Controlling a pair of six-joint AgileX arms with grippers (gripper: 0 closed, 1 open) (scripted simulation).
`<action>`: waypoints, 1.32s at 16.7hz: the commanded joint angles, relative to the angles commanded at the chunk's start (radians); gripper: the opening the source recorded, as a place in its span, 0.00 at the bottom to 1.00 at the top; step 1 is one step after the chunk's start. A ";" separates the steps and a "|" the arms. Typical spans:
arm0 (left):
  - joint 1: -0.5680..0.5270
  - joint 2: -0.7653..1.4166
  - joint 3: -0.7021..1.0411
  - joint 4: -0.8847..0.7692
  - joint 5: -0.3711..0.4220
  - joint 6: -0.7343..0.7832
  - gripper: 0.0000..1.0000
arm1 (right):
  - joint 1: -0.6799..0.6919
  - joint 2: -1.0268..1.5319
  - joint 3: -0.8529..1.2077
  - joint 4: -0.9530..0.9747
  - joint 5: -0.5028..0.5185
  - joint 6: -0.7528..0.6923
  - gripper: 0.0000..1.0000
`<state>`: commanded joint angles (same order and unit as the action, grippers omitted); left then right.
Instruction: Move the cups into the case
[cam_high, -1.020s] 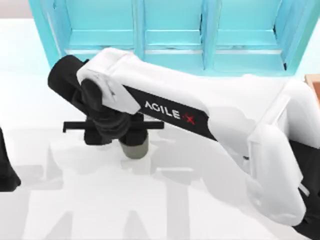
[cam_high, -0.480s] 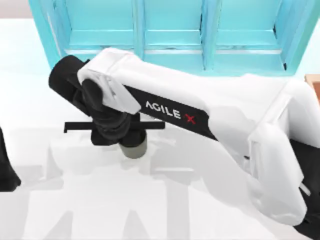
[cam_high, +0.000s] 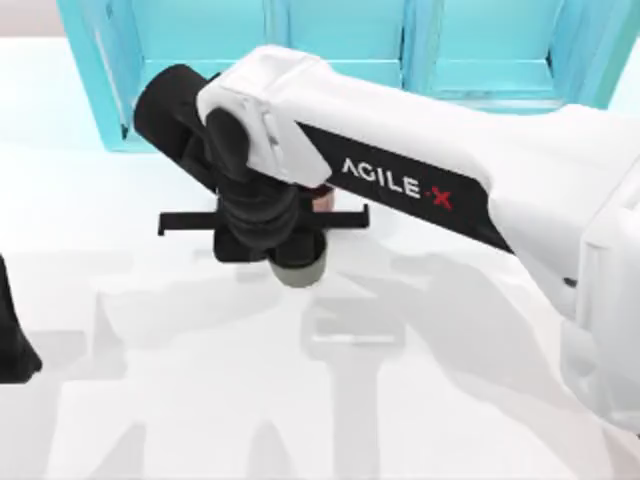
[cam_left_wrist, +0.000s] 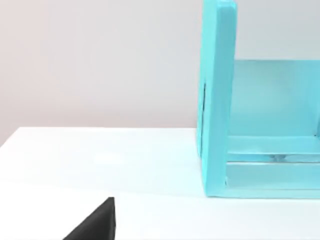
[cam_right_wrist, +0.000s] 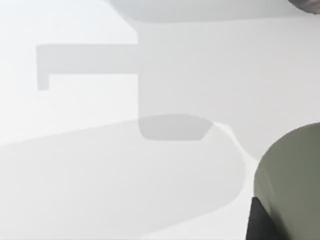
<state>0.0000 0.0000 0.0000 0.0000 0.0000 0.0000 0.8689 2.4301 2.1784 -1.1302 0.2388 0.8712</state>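
One cup, the smooth olive-green cup (cam_high: 300, 270), hangs under the right gripper (cam_high: 272, 252), lifted above the white table (cam_high: 200, 400) and a little in front of the turquoise case (cam_high: 340, 40) that stands along the table's far edge. The gripper's black body hides its fingers from above, but in the right wrist view the cup (cam_right_wrist: 287, 182) sits close against a dark fingertip, with its shadow on the table below, so the gripper appears closed on the cup.

A small reddish patch (cam_high: 322, 199) peeks out beside the right arm; it may be the second, reddish-brown cup, though too little shows to be sure.

The left gripper (cam_high: 12, 340) is parked at the table's left edge; whether its fingers are open cannot be told.

The cup looks upright, its long axis roughly vertical; which end faces up cannot be made out.

The likely risks: the cup could strike the case's front edge or a divider if carried in too low or off-centre. The wide arm could also knock whatever stands beneath it. A tapered, smooth cup might slip in the grip if tilted.
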 joint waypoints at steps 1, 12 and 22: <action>0.000 0.000 0.000 0.000 0.000 0.000 1.00 | -0.014 -0.046 -0.039 -0.005 -0.003 -0.015 0.00; 0.000 0.000 0.000 0.000 0.000 0.000 1.00 | -0.078 -0.275 -0.225 -0.030 -0.020 -0.091 0.00; 0.000 0.000 0.000 0.000 0.000 0.000 1.00 | -0.485 -0.546 -0.483 -0.129 -0.118 -0.492 0.00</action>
<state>0.0000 0.0000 0.0000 0.0000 0.0000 0.0000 0.3839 1.8842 1.6953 -1.2596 0.1206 0.3795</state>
